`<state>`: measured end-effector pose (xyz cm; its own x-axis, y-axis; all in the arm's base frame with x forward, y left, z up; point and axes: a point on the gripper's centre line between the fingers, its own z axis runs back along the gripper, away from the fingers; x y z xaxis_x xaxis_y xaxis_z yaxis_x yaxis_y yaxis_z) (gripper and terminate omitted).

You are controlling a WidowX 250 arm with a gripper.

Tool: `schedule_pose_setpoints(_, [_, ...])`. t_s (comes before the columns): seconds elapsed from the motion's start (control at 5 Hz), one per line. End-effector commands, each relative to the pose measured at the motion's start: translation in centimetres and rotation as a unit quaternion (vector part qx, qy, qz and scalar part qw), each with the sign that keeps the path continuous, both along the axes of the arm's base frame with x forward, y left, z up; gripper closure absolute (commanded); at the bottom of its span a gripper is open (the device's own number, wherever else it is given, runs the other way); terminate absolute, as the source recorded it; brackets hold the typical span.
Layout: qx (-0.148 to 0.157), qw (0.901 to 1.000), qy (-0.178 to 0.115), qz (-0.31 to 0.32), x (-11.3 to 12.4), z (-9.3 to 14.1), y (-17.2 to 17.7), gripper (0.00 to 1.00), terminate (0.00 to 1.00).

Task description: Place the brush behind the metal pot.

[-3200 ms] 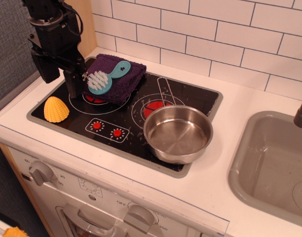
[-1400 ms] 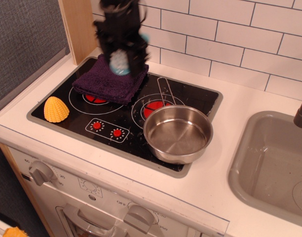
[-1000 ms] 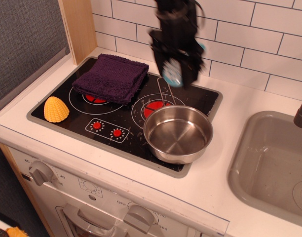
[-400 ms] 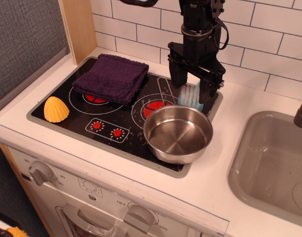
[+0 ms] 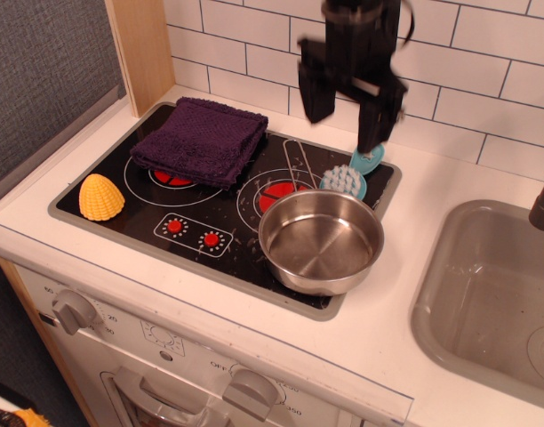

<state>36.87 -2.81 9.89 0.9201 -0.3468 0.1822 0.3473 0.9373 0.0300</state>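
Jaws spread wide, holding nothing, both fingers pointing down. Gripper (image 5: 348,111) slightly blurred, hanging above the rear right part of the cooktop, close to the tiled back wall (image 5: 468,53), with the dark arm rising out of the top of the view.

Just beneath the right finger, the brush (image 5: 350,176): teal-blue plastic, round head of white bristles facing up, short handle angled back toward the wall. Lying on the black cooktop (image 5: 219,213) near its rear right corner, directly behind the metal pot (image 5: 321,240) and right at the pot's far rim; whether touching it, cannot tell. Pot shiny, shallow, empty, sitting at the cooktop's front right, its thin handle reaching back and left across a burner ring.

Folded purple cloth (image 5: 201,138) at the rear left, yellow shell toy (image 5: 101,197) at the front left corner. White counter all around, grey sink basin (image 5: 490,298) toward the right edge, oven knobs (image 5: 72,310) along the front.
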Motion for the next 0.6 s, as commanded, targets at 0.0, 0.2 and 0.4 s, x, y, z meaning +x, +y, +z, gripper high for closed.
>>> schedule_pose_setpoints(0.0, [0.017, 0.9989, 0.017, 0.041, -2.62, 2.51, 2.45, 0.0, 0.0])
schedule_pose_setpoints(0.2, [0.017, 0.9989, 0.017, 0.041, -2.62, 2.51, 2.45, 0.0, 0.0])
schedule_pose_setpoints(0.4, [0.017, 0.9989, 0.017, 0.041, -2.62, 2.51, 2.45, 0.0, 1.0])
